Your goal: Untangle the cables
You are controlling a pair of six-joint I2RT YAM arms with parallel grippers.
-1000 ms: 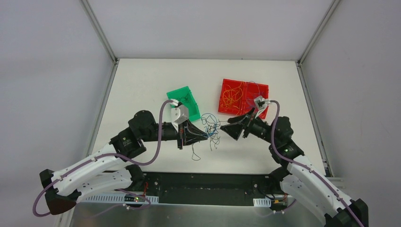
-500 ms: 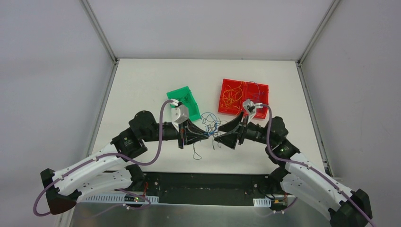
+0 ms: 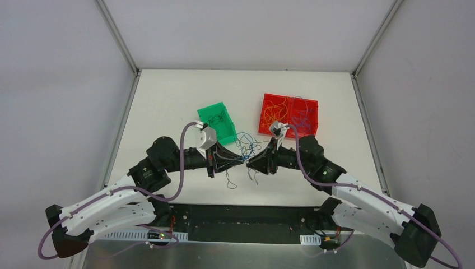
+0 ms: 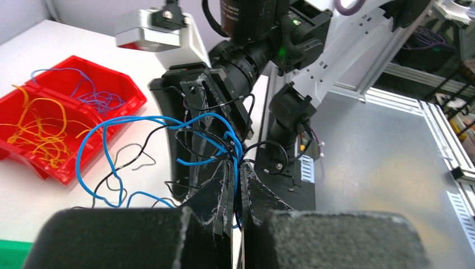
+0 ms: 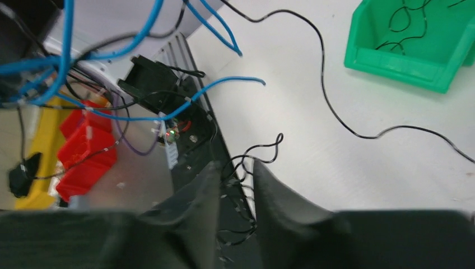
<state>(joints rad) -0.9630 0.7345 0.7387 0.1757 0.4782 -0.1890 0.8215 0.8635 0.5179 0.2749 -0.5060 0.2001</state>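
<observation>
The cables point(image 3: 245, 150), a small knot of blue and black wires, hang above the table between my two grippers. My left gripper point(image 3: 243, 159) is shut on blue and black strands, which show pinched at its tips point(image 4: 238, 166) in the left wrist view. My right gripper point(image 3: 250, 162) faces it from the right, tip to tip. The right gripper point(image 5: 235, 168) has its jaws a narrow gap apart, with thin black strands running between the fingers. More blue cable point(image 5: 61, 61) loops at the upper left of the right wrist view.
A green bin point(image 3: 218, 120) with black wires stands behind the left gripper. Two red bins point(image 3: 288, 115) hold orange and blue wires behind the right gripper. Loose black strands point(image 3: 231, 182) hang in the air below the knot.
My right gripper has moved left into the knot, up against the left gripper, and its jaws have narrowed from wide open. The left arm shifted slightly, still gripping.
</observation>
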